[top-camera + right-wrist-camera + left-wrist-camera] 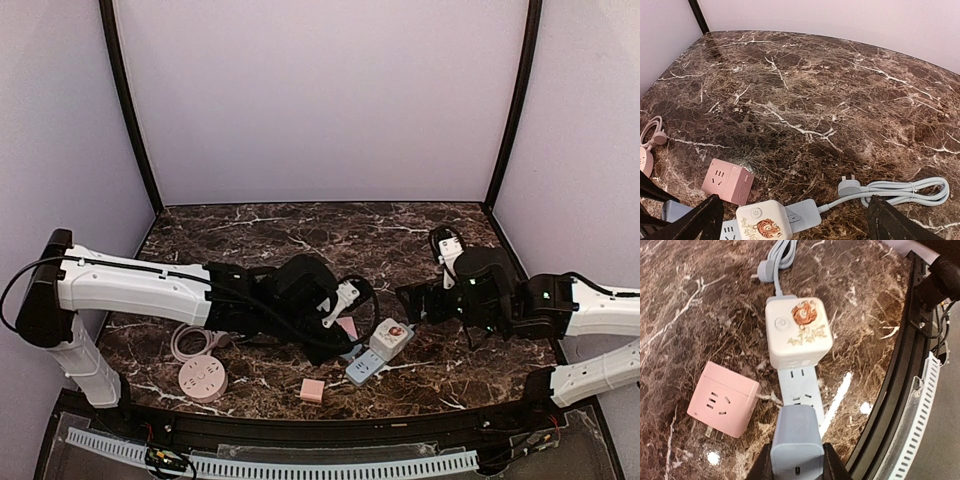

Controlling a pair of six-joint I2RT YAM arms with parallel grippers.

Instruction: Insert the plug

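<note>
Dark veined marble table (300, 235). Blue-grey power strip (801, 390) lying on it, white cube adapter (797, 332) seated at strip's cabled end. Left gripper (796, 467) clamped on blue-grey plug (796, 437) at strip's other end. Right gripper (792, 222) spread wide, empty, near strip. Pink cube (722, 400) beside strip.

Worktop (700, 300): dark, veined, stone-like slab, polished to a gloss; lamp glare is reflected near its front edge. Power strip (801, 386), grey plug (796, 440), white cube (797, 332) and pink cube (722, 400): smooth, satin-matt plastic. Cable (905, 187): smooth pale sheath.
</note>
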